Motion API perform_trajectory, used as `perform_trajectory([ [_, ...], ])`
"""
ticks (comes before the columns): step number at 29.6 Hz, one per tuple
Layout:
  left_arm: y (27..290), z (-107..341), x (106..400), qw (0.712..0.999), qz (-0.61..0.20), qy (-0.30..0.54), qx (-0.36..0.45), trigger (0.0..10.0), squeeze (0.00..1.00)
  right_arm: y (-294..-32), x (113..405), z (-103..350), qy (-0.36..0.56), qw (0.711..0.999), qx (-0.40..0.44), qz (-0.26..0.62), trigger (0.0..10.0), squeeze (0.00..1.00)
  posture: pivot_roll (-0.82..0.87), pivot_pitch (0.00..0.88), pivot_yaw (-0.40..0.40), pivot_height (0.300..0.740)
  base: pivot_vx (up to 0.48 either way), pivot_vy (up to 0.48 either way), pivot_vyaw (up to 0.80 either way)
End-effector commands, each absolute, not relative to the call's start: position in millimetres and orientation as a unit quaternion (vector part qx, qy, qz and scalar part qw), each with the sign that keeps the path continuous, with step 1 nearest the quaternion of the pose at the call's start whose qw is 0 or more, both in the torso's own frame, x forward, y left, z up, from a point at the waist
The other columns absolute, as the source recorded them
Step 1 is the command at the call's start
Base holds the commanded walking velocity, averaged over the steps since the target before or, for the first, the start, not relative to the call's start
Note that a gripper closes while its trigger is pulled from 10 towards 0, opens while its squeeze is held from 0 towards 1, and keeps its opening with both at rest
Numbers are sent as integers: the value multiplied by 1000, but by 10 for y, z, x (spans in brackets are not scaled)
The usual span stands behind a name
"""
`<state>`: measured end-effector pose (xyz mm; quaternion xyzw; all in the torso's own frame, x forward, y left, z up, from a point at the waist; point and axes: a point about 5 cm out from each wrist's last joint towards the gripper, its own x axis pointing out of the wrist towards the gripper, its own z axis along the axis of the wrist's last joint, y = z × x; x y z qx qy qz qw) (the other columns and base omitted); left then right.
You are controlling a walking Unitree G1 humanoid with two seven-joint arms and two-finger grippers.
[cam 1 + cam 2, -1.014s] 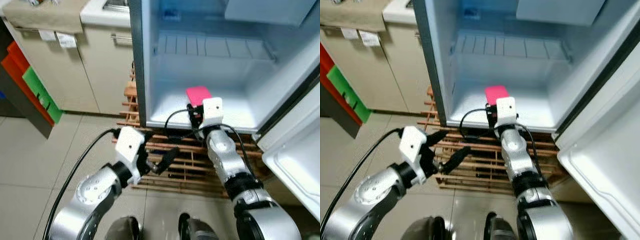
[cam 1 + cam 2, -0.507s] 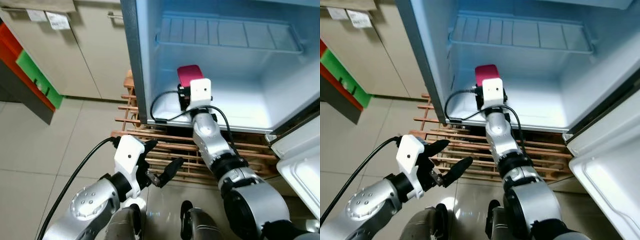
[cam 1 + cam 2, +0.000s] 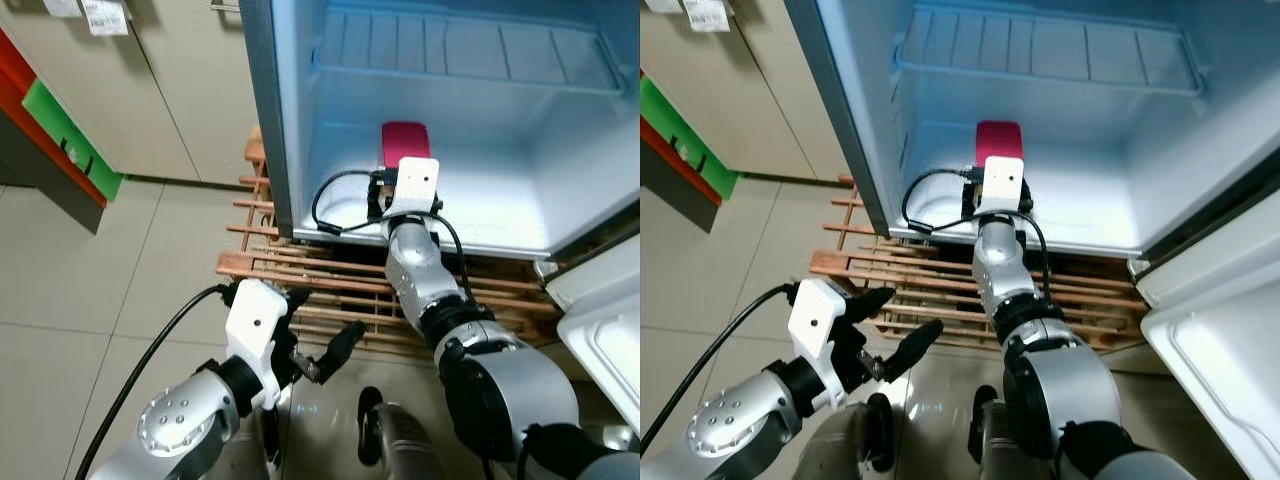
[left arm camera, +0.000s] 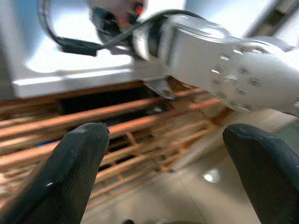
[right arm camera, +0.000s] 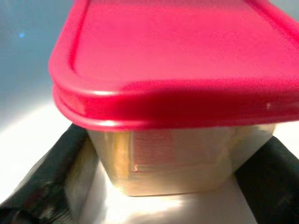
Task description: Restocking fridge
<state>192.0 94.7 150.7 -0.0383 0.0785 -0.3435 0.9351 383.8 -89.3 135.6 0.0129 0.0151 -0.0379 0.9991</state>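
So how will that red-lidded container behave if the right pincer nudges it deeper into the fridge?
The container looks like rigid plastic, so it likely won't flex. Its squat shape probably resists tipping. On the smooth white fridge floor it would likely slide between the right pincer's fingers.

Silver arms point(image 3: 425, 280), white wrist modules, black cables.

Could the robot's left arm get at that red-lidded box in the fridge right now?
Probably not without moving: the left tool hangs low over the wooden rack, outside the fridge, and the right tool already straddles the red-lidded box.
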Motion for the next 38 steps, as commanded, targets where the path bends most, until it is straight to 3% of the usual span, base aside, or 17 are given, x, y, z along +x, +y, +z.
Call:
perform_trajectory([
  [1, 940, 1475, 1950, 938, -333, 83, -35, 10000, 0, -866, 3840, 1372, 10, 999, 15, -32, 10000, 1000, 149, 297, -15, 740, 0, 0, 0],
  [9, 900, 1437, 2179, 945, -313, 74, -54, 10000, 0, -1036, 3832, 1399, -19, 997, -12, -68, 10000, 1000, 69, 178, -45, 740, 0, 0, 0],
  [10, 899, 1422, 2228, 945, -312, 73, -69, 10000, 0, -1136, 3752, 1320, -30, 996, -36, -76, 10000, 412, 47, 148, -57, 740, 0, 0, 0],
  [11, 899, 1422, 2228, 945, -312, 73, -69, 10000, 0, -1136, 3752, 1320, -30, 996, -36, -76, 10000, 412, 47, 148, -57, 740, 0, 0, 0],
  [12, 888, 1405, 2257, 945, -312, 73, -70, 10000, 0, -1199, 3694, 1269, -36, 996, -44, -73, 10000, 0, 17, 111, -71, 740, 0, 0, 0],
  [17, 811, 1329, 2391, 944, -313, 71, -77, 10000, 0, -1524, 3320, 1044, -35, 996, -57, -55, 10000, 0, -22, 31, -87, 740, 0, 0, 0],
  [18, 777, 1318, 2491, 944, -313, 64, -76, 10000, 0, -1642, 3047, 935, -13, 998, -42, -37, 10000, 0, -45, 0, -85, 740, 0, 0, 0],
  [20, 772, 1333, 2569, 945, -313, 57, -77, 10000, 0, -1708, 2921, 956, -14, 999, -39, -27, 10000, 0, -57, 0, -75, 740, 0, 0, 0],
  [30, 803, 1351, 2726, 946, -315, 38, -72, 10000, 0, -1864, 2744, 1128, -27, 998, -47, -18, 10000, 0, -87, 0, -15, 740, 0, 0, 0],
  [32, 928, 1428, 2746, 959, -276, 7, -67, 10000, 0, -1940, 2569, 1165, -37, 998, -55, -22, 10000, 0, -84, 0, -11, 740, 0, 0, 0],
  [34, 960, 1454, 2748, 961, -266, -2, -71, 10000, 0, -1954, 2537, 1170, -39, 997, -57, -23, 10000, 0, -84, 0, -11, 740, 0, 0, 0],
  [38, 1178, 1580, 2739, 982, -167, -59, -69, 10000, 0, -1975, 2499, 1233, -60, 996, -54, -28, 10000, 0, -100, 0, -21, 740, 0, 0, 0],
])
